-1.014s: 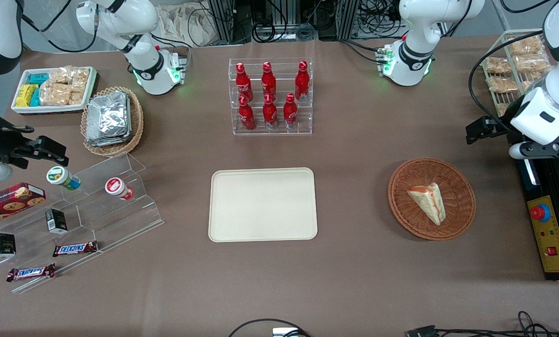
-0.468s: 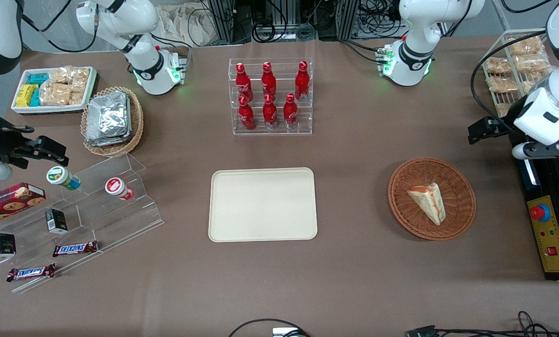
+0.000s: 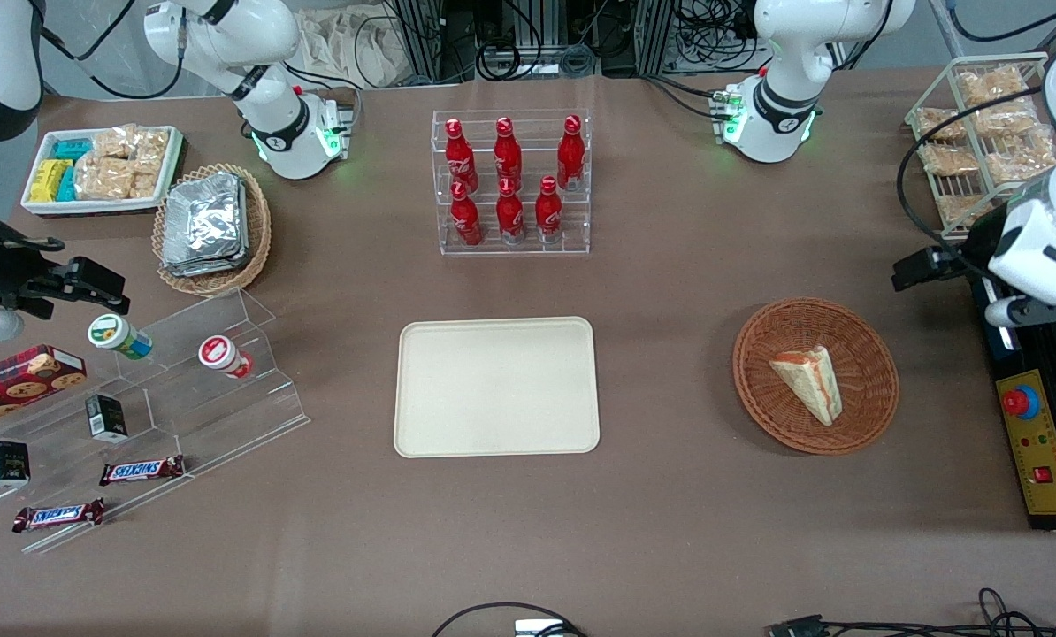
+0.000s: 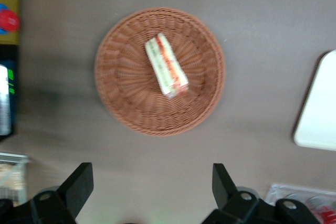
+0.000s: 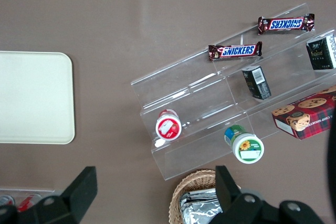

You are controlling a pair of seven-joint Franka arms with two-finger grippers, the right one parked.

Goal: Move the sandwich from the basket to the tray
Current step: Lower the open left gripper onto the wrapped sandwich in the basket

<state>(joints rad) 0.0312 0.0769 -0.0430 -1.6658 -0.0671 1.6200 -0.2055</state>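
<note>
Lying untouched in the basket (image 3: 815, 375), the sandwich (image 3: 808, 383) has yet to begin its trip to the tray (image 3: 496, 387), which sits bare toward the parked arm's end of the table from the basket. Nothing of the task looks done: reach, grasp, lift, carry and release all remain. The gripper (image 4: 152, 187) hangs high above the table just outside the basket's rim, fingers (image 4: 79, 184) spread wide and holding nothing, well apart from the sandwich. The sandwich is a pale triangular wedge resting on its side near the basket's middle, with red and green filling showing along one edge; it looks soft, so a gentle squeeze seems wise.
</note>
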